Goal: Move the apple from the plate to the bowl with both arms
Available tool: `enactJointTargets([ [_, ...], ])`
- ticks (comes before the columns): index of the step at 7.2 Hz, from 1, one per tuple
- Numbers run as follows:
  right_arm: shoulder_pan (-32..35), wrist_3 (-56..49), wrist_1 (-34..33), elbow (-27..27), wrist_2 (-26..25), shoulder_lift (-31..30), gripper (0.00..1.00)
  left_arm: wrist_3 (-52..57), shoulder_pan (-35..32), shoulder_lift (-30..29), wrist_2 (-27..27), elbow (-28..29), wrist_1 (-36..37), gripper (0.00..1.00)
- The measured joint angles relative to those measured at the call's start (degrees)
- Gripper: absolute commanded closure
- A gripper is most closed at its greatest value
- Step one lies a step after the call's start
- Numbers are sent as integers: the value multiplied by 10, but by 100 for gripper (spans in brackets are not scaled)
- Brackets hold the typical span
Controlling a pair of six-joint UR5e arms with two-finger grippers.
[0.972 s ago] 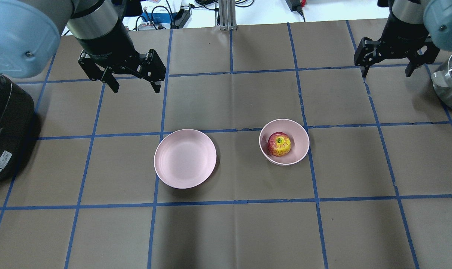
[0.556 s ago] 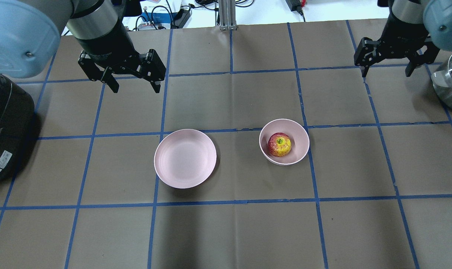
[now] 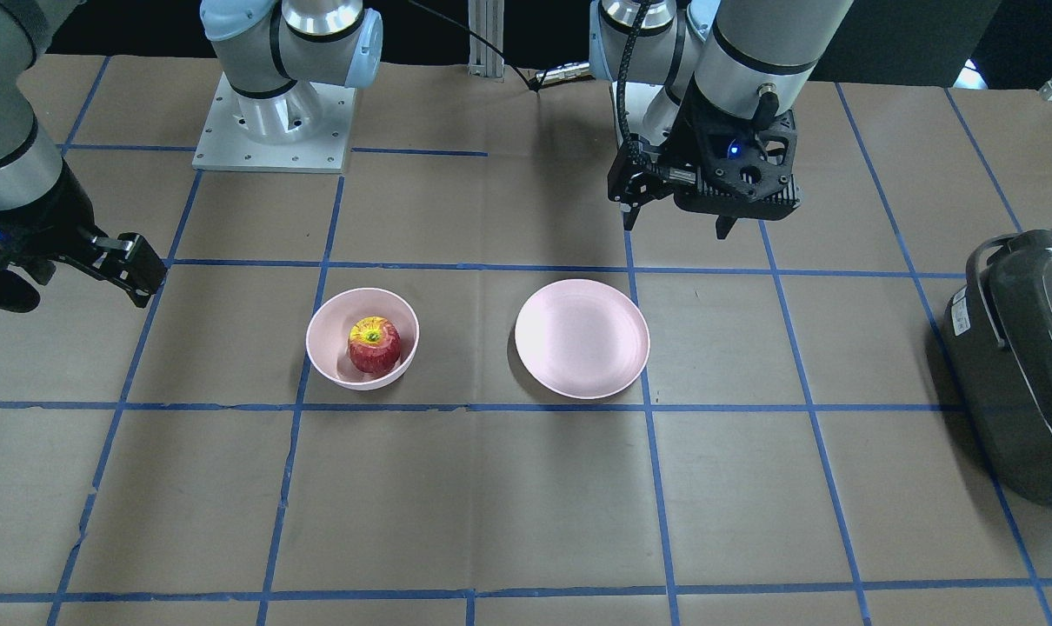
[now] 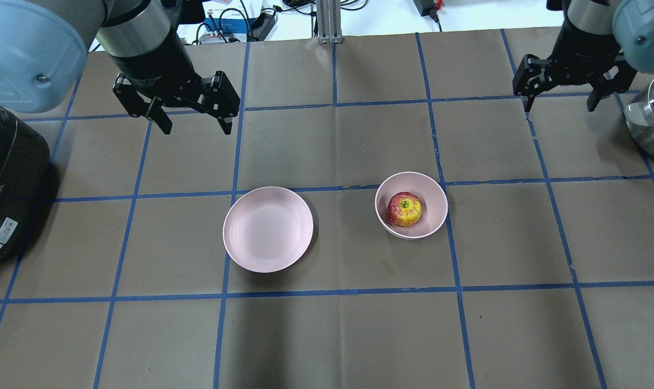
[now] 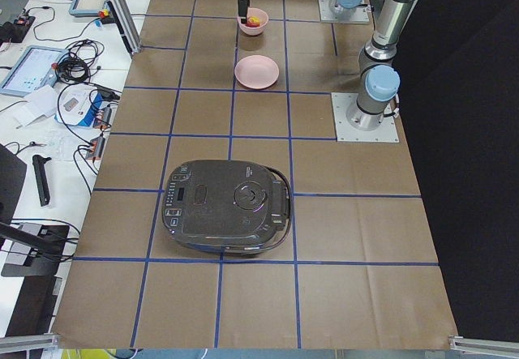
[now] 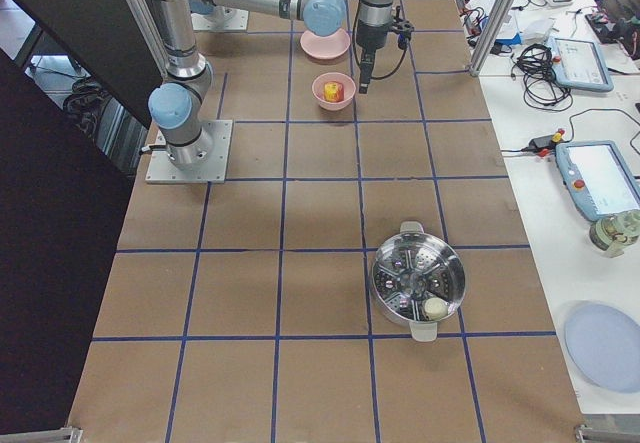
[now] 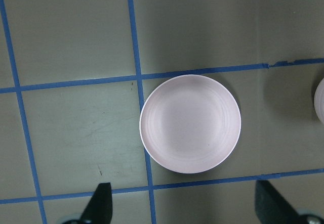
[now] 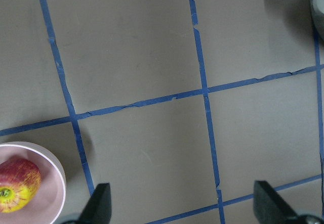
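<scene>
The red apple (image 4: 404, 209) with its yellow-green top sits inside the deep pink bowl (image 4: 435, 202); both also show in the front view, the apple (image 3: 374, 344) in the bowl (image 3: 322, 335). The flat pink plate (image 4: 267, 229) lies empty to the bowl's left, seen whole in the left wrist view (image 7: 190, 124). My left gripper (image 4: 194, 127) hangs open and empty above the table, behind and left of the plate. My right gripper (image 4: 560, 104) hangs open and empty far behind and right of the bowl. The right wrist view catches the apple (image 8: 17, 184) at its lower left corner.
A black rice cooker (image 4: 5, 183) stands at the table's left edge. A steel steamer pot (image 4: 651, 121) stands at the right edge, close to my right gripper. Blue tape lines grid the brown table cover. Cables and devices lie beyond the far edge.
</scene>
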Motion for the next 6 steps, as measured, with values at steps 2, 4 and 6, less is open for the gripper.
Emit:
enactJointTargets([
  [2,1,1,-1,-1,0,0,0,0,0,0,0,0,0,0],
  [4,4,2,3,-1,16,-3,0,0,0,0,0,1,1,0],
  [6,9,2,14,-5,48,-19,0,1,0,0,0,1,2,0],
])
